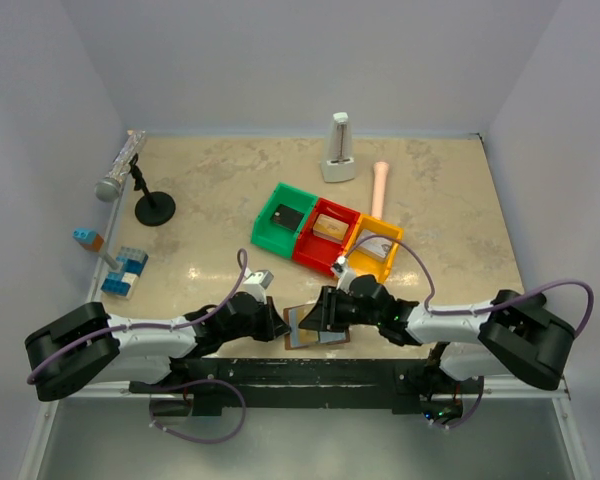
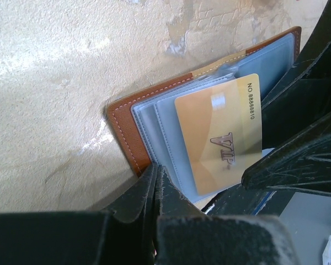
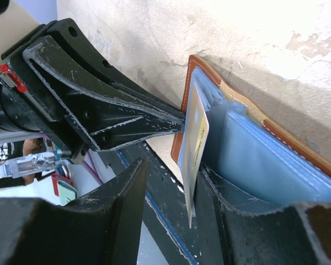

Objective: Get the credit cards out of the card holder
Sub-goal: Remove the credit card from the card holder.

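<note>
The card holder (image 1: 318, 328) lies open near the table's front edge, brown outside (image 2: 124, 132) with pale grey-blue sleeves (image 3: 265, 160). A gold VIP credit card (image 2: 218, 132) sits in a clear sleeve that stands up from it. My left gripper (image 2: 155, 171) is shut, its tips touching the holder's brown left edge; I cannot see anything nipped between them. My right gripper (image 3: 174, 168) is open and straddles the gold card (image 3: 197, 138). The card leans against the right-hand finger, with a wide gap to the other. In the top view the left gripper (image 1: 280, 325) and right gripper (image 1: 315, 312) meet over the holder.
Green (image 1: 283, 220), red (image 1: 327, 228) and yellow (image 1: 373, 245) bins stand in a row just behind the holder. A microphone on a stand (image 1: 120, 170) and toy blocks (image 1: 125, 270) are at the left. A white wedge-shaped object (image 1: 337, 150) and a pink cylinder (image 1: 380, 185) are at the back.
</note>
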